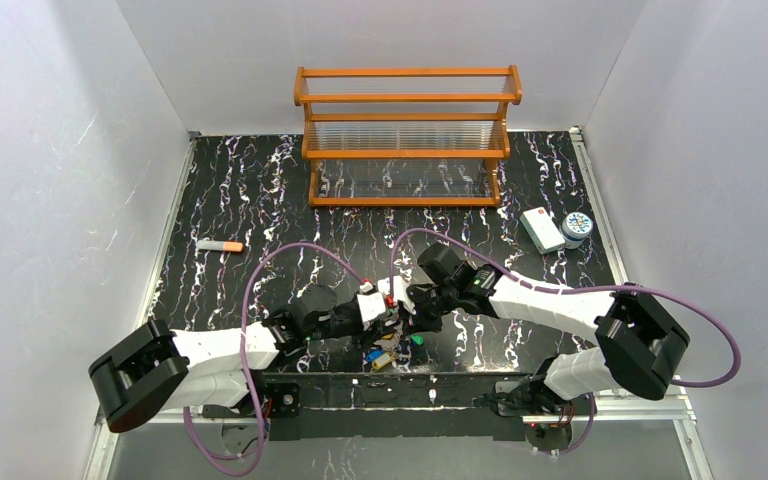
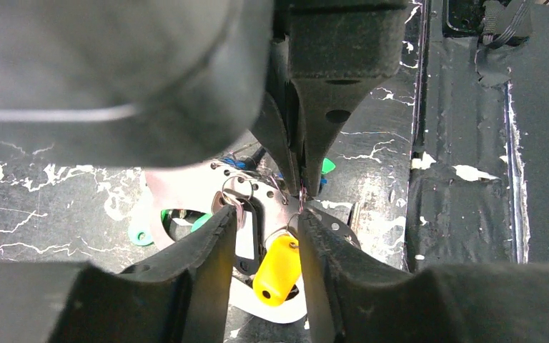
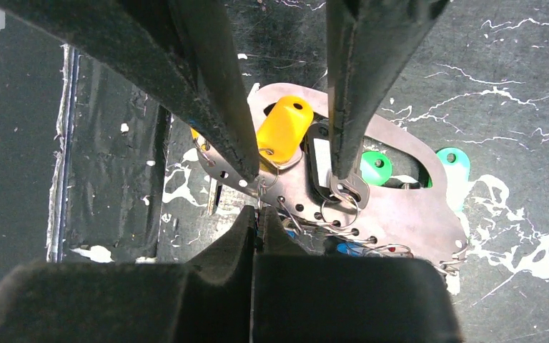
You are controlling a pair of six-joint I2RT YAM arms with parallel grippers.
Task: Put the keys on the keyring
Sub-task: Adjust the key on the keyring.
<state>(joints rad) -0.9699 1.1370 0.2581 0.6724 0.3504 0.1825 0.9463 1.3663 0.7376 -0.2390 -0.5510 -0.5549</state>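
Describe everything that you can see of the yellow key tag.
The yellow tag is smooth, glossy plastic, a rounded oblong with a small hole near each end. It lies over the silver keyring, beside a black tag, between the fingers of the open left claw; one finger seems to touch it.

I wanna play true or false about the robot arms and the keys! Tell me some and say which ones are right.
1. The left gripper has the yellow key tag between its fingers. True.
2. The right gripper is wide open. False: it is pinched shut on the edge of the keyring.
3. The wooden rack stands at the far side of the table. True.
4. One gripper holds the orange-tipped stick. False: it lies by itself on the table, off to the left, away from both grippers.
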